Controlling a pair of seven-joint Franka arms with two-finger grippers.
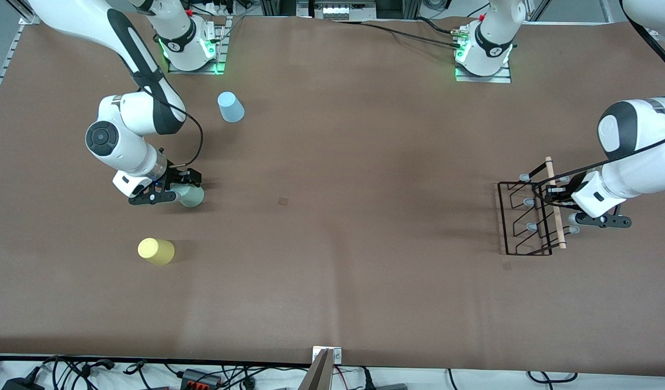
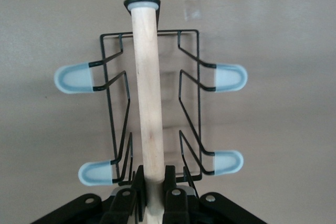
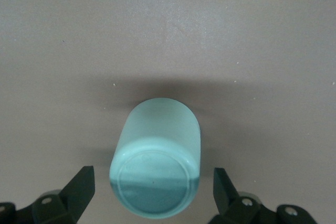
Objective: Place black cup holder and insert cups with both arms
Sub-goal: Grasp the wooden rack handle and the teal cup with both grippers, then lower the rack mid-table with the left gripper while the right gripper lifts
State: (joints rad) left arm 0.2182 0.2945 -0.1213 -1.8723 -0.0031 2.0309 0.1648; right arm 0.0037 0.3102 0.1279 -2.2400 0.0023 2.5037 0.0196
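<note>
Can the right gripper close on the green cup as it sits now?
Probably yes: the right gripper is open with a finger on either side of the green cup, nothing between them, and the yellow cup stands apart.

The scene is evenly and brightly lit from overhead. Soft, faint shadows are cast on the brown counter (image 1: pixel 332 216) beside the yellow cup (image 1: pixel 156 251) and the black cup holder (image 1: pixel 527 225). A paler sheen is seen across the counter's middle. Green glow is given off at both arm bases. In the right wrist view, a diffuse dark shadow is thrown around the pale green cup (image 3: pixel 156 158). Both wrist views are slightly soft.
</note>
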